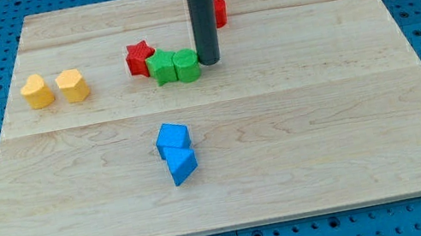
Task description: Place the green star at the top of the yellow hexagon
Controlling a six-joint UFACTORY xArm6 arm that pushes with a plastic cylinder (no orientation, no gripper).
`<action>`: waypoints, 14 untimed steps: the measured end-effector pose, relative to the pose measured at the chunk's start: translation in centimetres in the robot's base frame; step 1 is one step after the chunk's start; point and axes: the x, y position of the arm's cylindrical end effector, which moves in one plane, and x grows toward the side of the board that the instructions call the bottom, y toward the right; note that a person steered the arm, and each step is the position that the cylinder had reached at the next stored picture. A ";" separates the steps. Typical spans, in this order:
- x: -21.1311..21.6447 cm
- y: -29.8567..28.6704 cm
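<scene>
The green star (161, 68) lies near the middle of the board's upper half, touching a red star (138, 58) on its left and a green round block (187, 65) on its right. The yellow hexagon (73, 86) sits far to the view's left, with a yellow heart (36, 91) beside it. My tip (209, 61) stands on the board right against the right side of the green round block, one block away from the green star.
A red block (219, 11) sits behind the rod near the view's top. Two blue blocks, a cube (172, 138) and a wedge-like piece (183, 166), touch each other below the middle. The wooden board (348, 111) rests on a blue pegboard.
</scene>
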 end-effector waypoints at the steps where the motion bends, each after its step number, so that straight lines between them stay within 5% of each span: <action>1: 0.4 -2.3; 3: 0.9 -2.0; 5: 0.7 -10.8; 8: 1.1 -10.1; 10: 2.5 -15.2; 14: -3.4 -15.7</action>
